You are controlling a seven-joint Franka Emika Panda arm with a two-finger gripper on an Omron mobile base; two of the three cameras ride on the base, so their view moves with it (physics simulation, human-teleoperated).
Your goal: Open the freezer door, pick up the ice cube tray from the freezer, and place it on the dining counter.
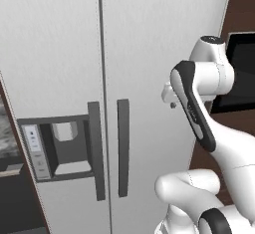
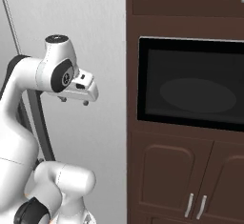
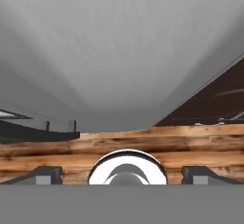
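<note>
Meanwhile, the tool [image 3: 122, 174], fingers spread, faces the plain door [image 1: 164, 39], right of the closed freezer door [image 1: 50, 54].

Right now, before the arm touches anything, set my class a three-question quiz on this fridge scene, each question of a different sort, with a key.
1. True or false: the freezer door is already open.
2. Which door carries the dispenser panel? A the left door, B the right door, C the brown cabinet.
3. Fill in: in the hand view, the fingertips of the hand stand wide ____.

Key: 1 false, both doors sit flush and shut. 2 A. 3 apart.
</note>
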